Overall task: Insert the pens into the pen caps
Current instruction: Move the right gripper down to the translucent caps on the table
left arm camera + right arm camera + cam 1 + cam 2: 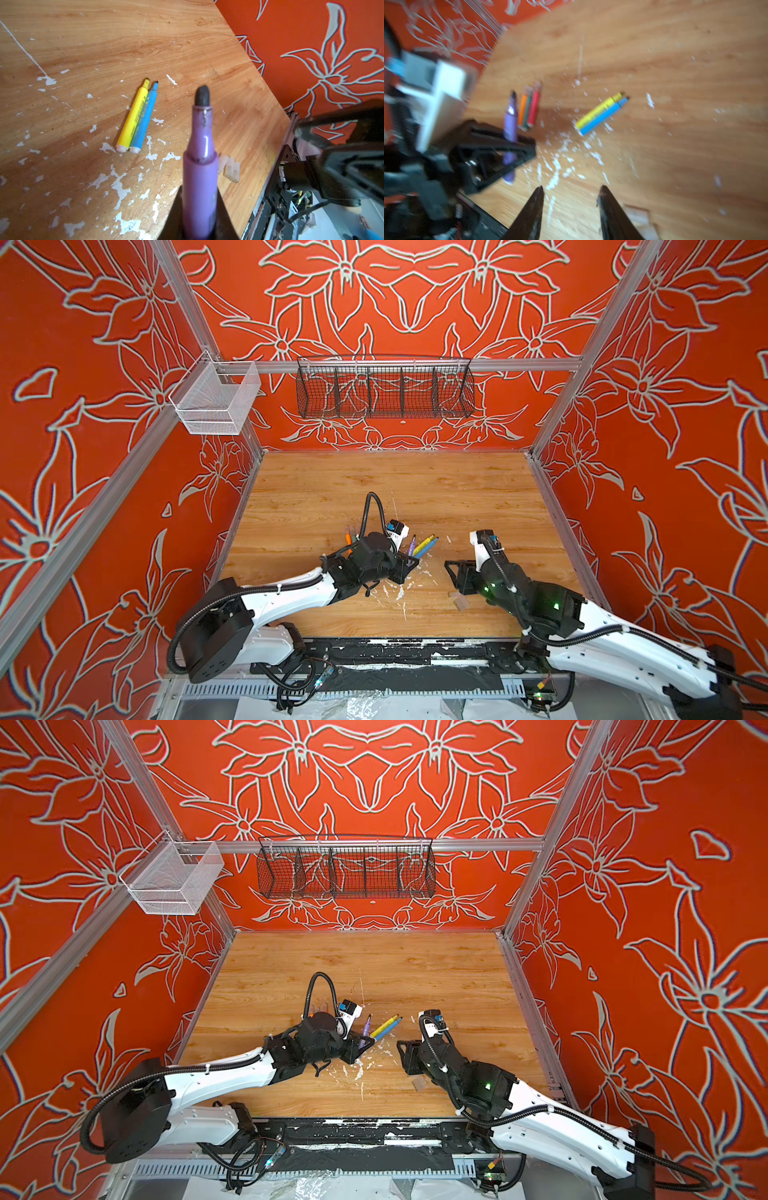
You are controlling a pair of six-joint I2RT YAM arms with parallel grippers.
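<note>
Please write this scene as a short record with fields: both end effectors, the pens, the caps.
left end effector: shut on purple pen, felt tip bare
right end effector: open, empty
yellow pen, blue pen: side by side on table, uncapped
orange pen, green pen, pink-red pen: side by side on table
clear caps: small cluster on table, near right end effector

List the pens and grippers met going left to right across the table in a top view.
Orange pen → purple pen, clamped in the left gripper → yellow pen and blue pen, side by side → right gripper.
</note>
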